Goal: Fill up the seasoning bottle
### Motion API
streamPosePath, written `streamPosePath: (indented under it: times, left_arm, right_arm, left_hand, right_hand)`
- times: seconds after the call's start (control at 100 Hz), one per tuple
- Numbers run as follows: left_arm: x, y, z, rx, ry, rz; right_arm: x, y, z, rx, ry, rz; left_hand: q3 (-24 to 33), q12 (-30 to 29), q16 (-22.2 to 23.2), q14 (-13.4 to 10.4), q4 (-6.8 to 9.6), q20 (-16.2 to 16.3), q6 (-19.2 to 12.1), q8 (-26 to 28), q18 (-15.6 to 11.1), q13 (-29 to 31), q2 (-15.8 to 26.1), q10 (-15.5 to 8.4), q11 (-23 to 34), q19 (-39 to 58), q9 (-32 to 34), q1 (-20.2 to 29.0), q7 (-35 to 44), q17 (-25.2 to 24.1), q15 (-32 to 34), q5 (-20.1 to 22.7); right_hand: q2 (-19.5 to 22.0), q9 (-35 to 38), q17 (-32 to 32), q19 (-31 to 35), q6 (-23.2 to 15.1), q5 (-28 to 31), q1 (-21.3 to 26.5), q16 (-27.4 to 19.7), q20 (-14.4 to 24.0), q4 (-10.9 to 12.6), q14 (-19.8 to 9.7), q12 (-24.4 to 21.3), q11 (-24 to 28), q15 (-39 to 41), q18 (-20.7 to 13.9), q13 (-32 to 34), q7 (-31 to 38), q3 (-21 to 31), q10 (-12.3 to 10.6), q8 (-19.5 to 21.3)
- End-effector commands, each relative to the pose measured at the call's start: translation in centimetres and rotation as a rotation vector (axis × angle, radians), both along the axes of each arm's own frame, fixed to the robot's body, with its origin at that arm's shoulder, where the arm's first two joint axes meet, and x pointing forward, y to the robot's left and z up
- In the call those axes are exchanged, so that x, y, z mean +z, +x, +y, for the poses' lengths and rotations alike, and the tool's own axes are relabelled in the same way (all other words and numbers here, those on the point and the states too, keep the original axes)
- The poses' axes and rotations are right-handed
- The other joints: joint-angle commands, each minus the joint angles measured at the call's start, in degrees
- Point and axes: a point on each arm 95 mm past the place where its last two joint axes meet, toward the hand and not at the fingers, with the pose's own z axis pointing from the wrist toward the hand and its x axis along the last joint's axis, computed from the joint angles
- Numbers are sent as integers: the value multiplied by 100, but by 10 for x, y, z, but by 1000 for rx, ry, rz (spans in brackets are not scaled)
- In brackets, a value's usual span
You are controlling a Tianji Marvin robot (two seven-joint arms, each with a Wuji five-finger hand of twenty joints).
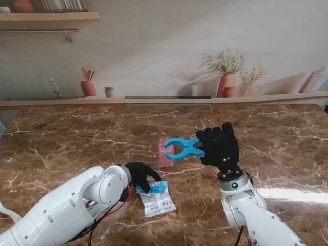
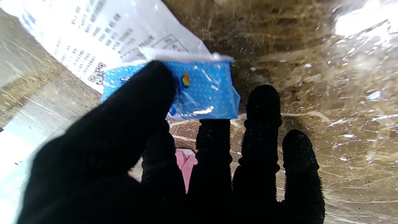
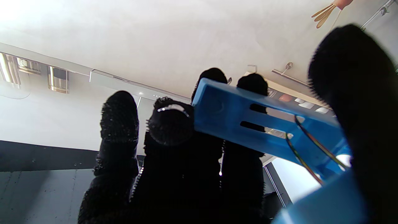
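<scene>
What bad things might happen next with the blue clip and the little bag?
1. The right hand holds the blue clip up off the table; if its fingers loosen, the clip may drop.
2. The left hand is only half closed around the blue end of the seasoning bag, so the bag might slip.
3. The clip's mouth sits close by the pink thing and could knock it.

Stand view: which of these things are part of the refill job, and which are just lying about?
In the job:
- white plastic seasoning packet with a blue end, touched by the left hand
- big blue plastic clip, jaws apart, held by the right hand

Lying about:
- pink object beyond the clip; cannot tell what it is
- no seasoning bottle in view
</scene>
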Motion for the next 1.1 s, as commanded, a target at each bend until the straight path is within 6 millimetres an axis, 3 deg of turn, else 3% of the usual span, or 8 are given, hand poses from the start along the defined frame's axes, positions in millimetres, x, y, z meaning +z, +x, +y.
streamPosePath:
  times: [0.0,0.05,0.1,0.21,0.42,0.59,0.72,1.09]
  left_arm:
    - [-25,-13,8,4,27,74]
    - [-25,-14,8,7,16,73]
    - [-25,-13,9,12,-2,66]
    - [-25,-14,9,28,-56,23]
    - [-23,-14,7,18,-148,-83]
    - [-20,-14,8,12,-177,-134]
    - [-17,-16,8,22,-211,-202]
    - [-3,-23,3,25,-288,-405]
  right_arm:
    - [-3,0,-2,-12,0,14]
    - [-3,0,-2,-13,0,15]
    - [-4,0,-3,-14,-2,18]
    - [-7,0,-4,-16,-6,37]
    - [-18,0,-8,-36,-9,78]
    - [-24,0,-11,-51,-12,101]
    - [-28,0,-14,-53,-28,137]
    - [-47,3,-16,-57,-76,371]
  left_hand:
    - [130,318,123,-4,-26,-105,1005,538,-134,-423,289,-147,165,-86,-250,287,4593,-320,-308,-110]
    - [356,-116,-294,78,-32,-127,961,1058,-271,-504,388,-55,-395,-108,-321,294,4628,-303,-672,-363]
    - [520,-1147,-753,53,-93,-126,932,1388,-464,-290,369,67,-998,-22,10,342,4691,-128,-799,-508]
    - [784,-1976,-1115,-118,-91,-136,958,1304,-692,295,136,196,-551,271,654,286,4632,352,-375,-267]
    - [1169,-1370,-743,-90,25,-171,596,175,-848,589,-196,166,-59,373,1000,368,4655,520,-13,1018]
    - [1449,-609,-30,-40,-152,-65,594,1059,-878,540,-214,87,169,382,947,460,4754,386,87,1065]
    - [1461,-379,128,-18,-289,62,609,1700,-860,544,-7,35,559,442,860,505,4839,345,259,1015]
    - [1627,-358,86,-20,-256,184,540,1969,-837,643,-7,-4,824,527,901,360,4880,395,459,994]
  right_hand:
    - [626,892,-78,-82,-1254,1070,600,57,35,194,-406,834,3728,-181,32,-144,4050,56,-759,867]
    - [635,892,-78,-83,-1254,1070,599,57,35,195,-406,833,3728,-182,33,-144,4050,54,-759,870]
    - [631,892,-77,-83,-1254,1070,600,56,35,195,-406,832,3728,-182,33,-144,4049,53,-759,872]
    - [587,905,-63,-82,-1257,1071,595,49,34,196,-409,827,3727,-189,32,-127,4057,73,-757,883]
    - [551,919,-47,-81,-1264,1084,570,41,33,189,-416,816,3724,-195,35,-114,4057,126,-765,899]
    - [523,925,-40,-84,-1268,1090,566,38,30,180,-411,811,3724,-195,29,-107,4049,157,-765,913]
    - [424,973,-4,-67,-1262,1153,559,39,36,177,-414,810,3736,-183,41,-57,4050,230,-763,913]
    - [-349,1300,178,287,-1014,1406,468,110,161,58,-215,842,4001,135,292,299,4274,998,-556,764]
